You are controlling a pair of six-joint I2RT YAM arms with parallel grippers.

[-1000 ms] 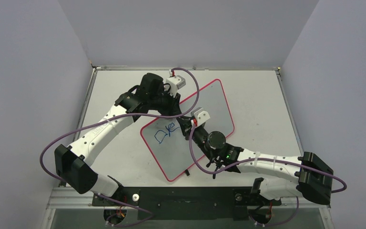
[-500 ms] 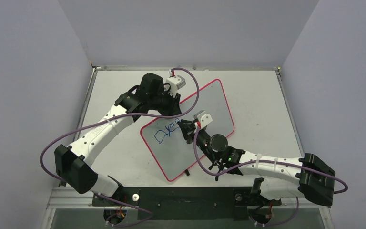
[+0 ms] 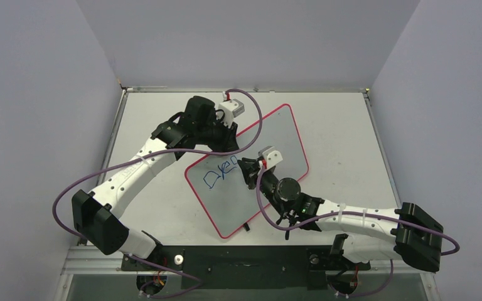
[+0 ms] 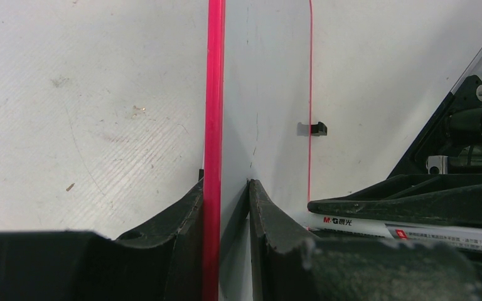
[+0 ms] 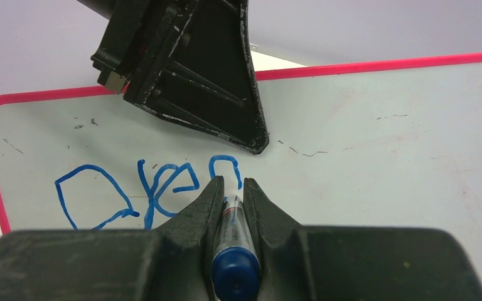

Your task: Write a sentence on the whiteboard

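Observation:
The whiteboard [image 3: 270, 141] lies tilted on the table, white with a red-pink rim. Blue writing, the sentence [image 3: 219, 174], begins with a large "D" and two more letters, also clear in the right wrist view [image 5: 150, 191]. My right gripper [image 3: 246, 172] is shut on a blue marker [image 5: 233, 235], its tip against the board at the third letter. My left gripper [image 3: 223, 133] is shut on the whiteboard's far rim [image 4: 214, 125], one finger on each side of the edge.
A small black clip [image 4: 317, 129] sits on the board's near edge [image 3: 246, 227]. The grey table [image 3: 345, 144] is walled by pale panels. Purple cables loop off both arms.
My right gripper with the marker has shifted a little right and toward the near side, and a third blue letter has appeared after the "D" word's start. The left arm has not moved.

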